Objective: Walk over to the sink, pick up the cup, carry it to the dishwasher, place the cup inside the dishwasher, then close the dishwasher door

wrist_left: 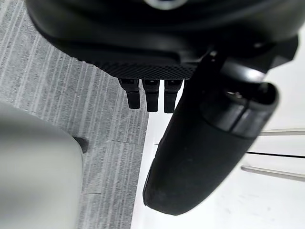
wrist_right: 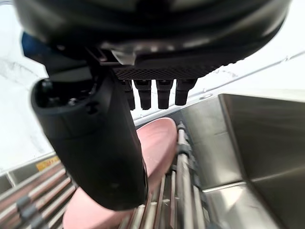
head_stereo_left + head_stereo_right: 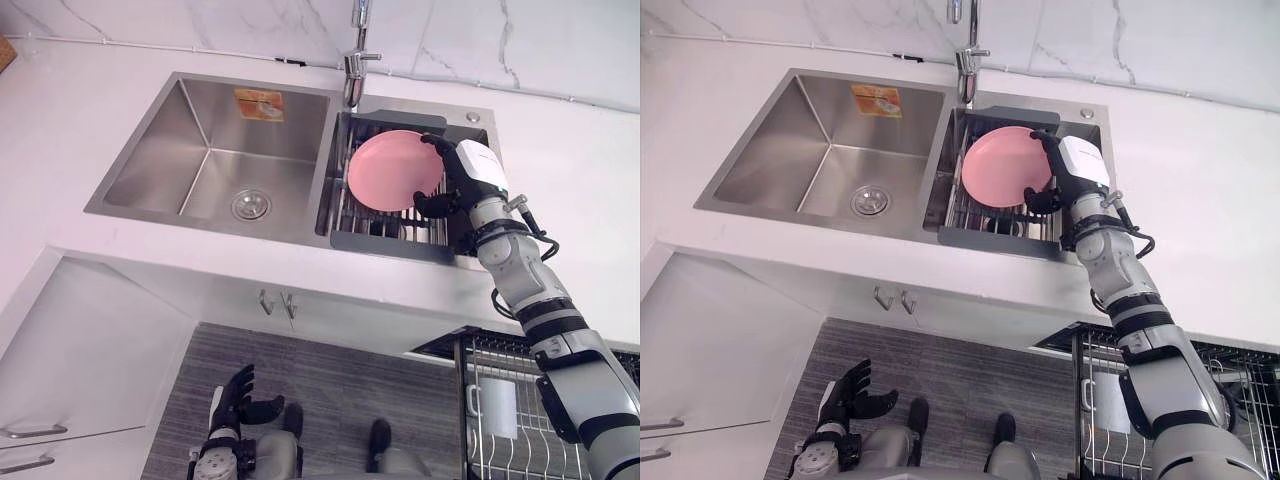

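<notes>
Oddly, the pick-up step at the sink (image 3: 200, 150) landed on a plate, not a cup.
My right hand (image 3: 472, 172) was open around the edge of the pink plate (image 3: 390, 170) in the dish rack (image 3: 385, 228), while a white cup (image 3: 497, 405) sat in the dishwasher basket (image 3: 465, 370). My left hand (image 3: 238, 398) hung slack-fingered. Next, I judged, came closing that right hand on the plate.

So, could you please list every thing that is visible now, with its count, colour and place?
sink: one, steel, in the counter
counter: one, white, around the sink
drain: one, metal, left basin floor
sticker: one, orange, left basin's back wall
faucet: one, metal, behind the sink
drying rack: one, dark, in the right basin
plate: one, pink, leaning in the drying rack
hooks: two, metal, cabinet front below the sink
wire basket: one, metal, lower right
cup: one, white, in the wire basket
floor: grey, below the counter
right hand: dark, open, at the plate's rim
left hand: dark, open, above the floor
</notes>
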### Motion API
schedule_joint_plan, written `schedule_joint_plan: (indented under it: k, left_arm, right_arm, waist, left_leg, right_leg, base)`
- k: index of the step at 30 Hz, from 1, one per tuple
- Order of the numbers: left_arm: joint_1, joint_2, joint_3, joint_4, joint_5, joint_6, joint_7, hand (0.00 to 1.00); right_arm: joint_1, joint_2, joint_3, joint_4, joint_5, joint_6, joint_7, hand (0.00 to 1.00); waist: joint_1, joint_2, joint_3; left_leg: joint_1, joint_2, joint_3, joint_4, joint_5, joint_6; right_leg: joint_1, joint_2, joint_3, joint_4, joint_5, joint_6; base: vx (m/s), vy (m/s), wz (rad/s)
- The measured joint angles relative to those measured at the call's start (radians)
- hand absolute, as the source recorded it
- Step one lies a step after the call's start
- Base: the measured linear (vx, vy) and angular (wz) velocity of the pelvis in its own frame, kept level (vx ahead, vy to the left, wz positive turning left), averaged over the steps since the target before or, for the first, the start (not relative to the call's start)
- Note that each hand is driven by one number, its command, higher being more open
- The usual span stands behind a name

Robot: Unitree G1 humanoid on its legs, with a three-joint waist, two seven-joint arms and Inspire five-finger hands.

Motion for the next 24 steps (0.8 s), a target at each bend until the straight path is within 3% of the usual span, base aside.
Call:
schedule_joint_plan:
  k: [9, 20, 21, 24]
  left_arm:
    - [-0.042, 0.011, 0.0, 0.003, -0.002, -0.002, 0.004, 0.9]
    - [-0.104, 0.031, 0.0, 0.011, -0.042, -0.005, 0.034, 0.9]
    - [-0.115, 0.031, -0.001, 0.012, -0.043, -0.005, 0.036, 0.9]
    - [-0.144, 0.032, -0.002, 0.012, -0.044, -0.016, 0.039, 0.9]
  right_arm:
    - [-0.201, -0.001, 0.074, 0.156, -0.053, 0.014, -0.003, 0.9]
    - [-0.433, -0.03, 0.073, 0.319, -0.065, 0.048, -0.096, 0.9]
    - [-0.46, -0.039, 0.073, 0.333, -0.065, 0.047, -0.106, 0.3]
    - [-0.496, -0.046, 0.076, 0.389, -0.065, 0.055, -0.111, 0.3]
  waist:
    - [0.014, 0.002, 0.062]
    - [0.048, 0.006, 0.134]
    - [0.05, 0.012, 0.14]
    - [0.068, 0.023, 0.153]
  left_leg:
    - [-0.048, 0.017, -0.007, -0.026, 0.044, -0.014]
    - [-0.106, 0.041, -0.043, -0.024, 0.072, -0.016]
    - [-0.114, 0.041, -0.047, -0.024, 0.072, -0.016]
    - [-0.125, 0.041, -0.058, -0.024, 0.073, -0.018]
  right_leg:
    - [-0.055, 0.019, 0.002, -0.002, 0.026, -0.027]
    - [-0.1, 0.051, -0.035, 0.0, 0.039, -0.041]
    - [-0.104, 0.052, -0.039, 0.0, 0.039, -0.041]
    - [-0.111, 0.053, -0.049, 0.002, 0.036, -0.045]
  base:
    - [-0.14, -0.006, 0.01]
    - [0.02, -0.021, 0.07]
    - [0.01, -0.01, 0.06]
    - [0.0, -0.009, 0.1]
